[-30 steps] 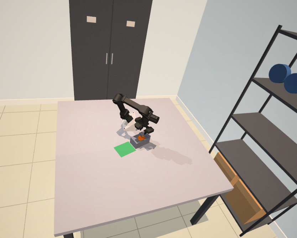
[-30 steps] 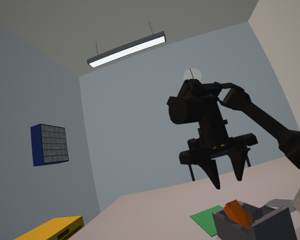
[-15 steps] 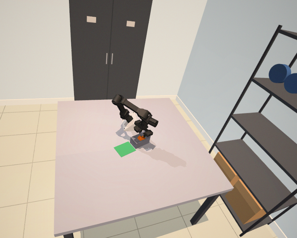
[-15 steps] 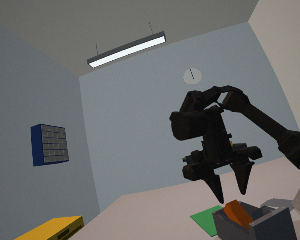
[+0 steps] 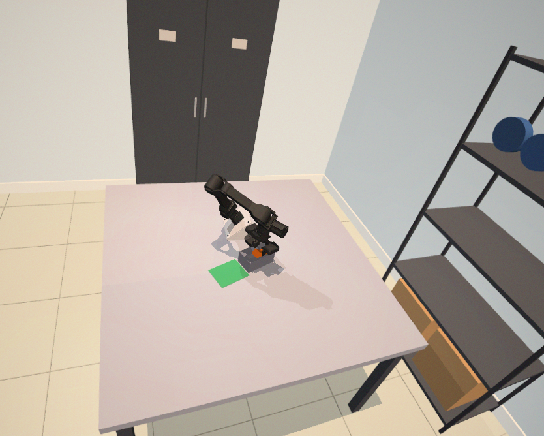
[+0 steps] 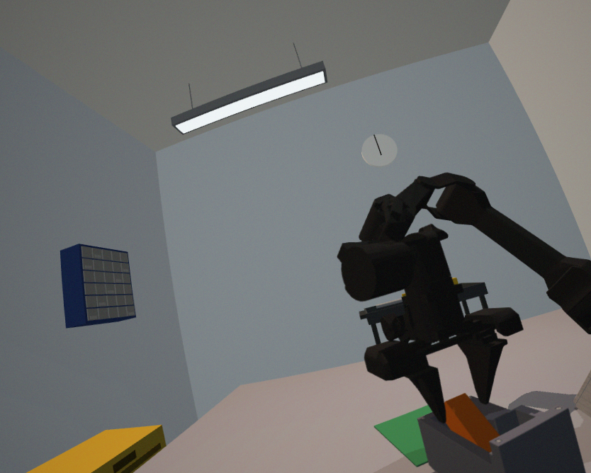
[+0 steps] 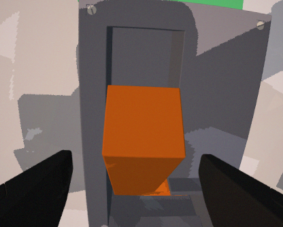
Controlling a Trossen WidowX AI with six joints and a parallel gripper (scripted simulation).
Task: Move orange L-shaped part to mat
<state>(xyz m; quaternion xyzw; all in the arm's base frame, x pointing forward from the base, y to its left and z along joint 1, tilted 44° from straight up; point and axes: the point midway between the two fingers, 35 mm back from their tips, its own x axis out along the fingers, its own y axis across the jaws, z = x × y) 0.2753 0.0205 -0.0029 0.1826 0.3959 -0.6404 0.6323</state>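
Note:
The orange L-shaped part (image 5: 257, 253) (image 6: 470, 423) (image 7: 144, 122) is tilted in the pocket of the grey tray (image 5: 249, 264) (image 6: 537, 448) (image 7: 221, 102). Its end toward the green mat (image 5: 228, 273) (image 6: 407, 433) (image 7: 218, 3) is raised above the tray's top face, and the other end is down in the pocket. My gripper (image 6: 464, 411) (image 7: 137, 162) is open and low over the tray, pointing down. Its fingers are on either side of the part, with a gap at each side in the wrist view. The L-shaped end is mostly hidden behind the raised end there.
The tray and the mat lie side by side on the pinkish table (image 5: 181, 335). The arm's base is behind the tray. A shelf rack (image 5: 472, 226) stands beyond the table's right edge, and a dark cabinet (image 5: 167, 91) stands behind the table.

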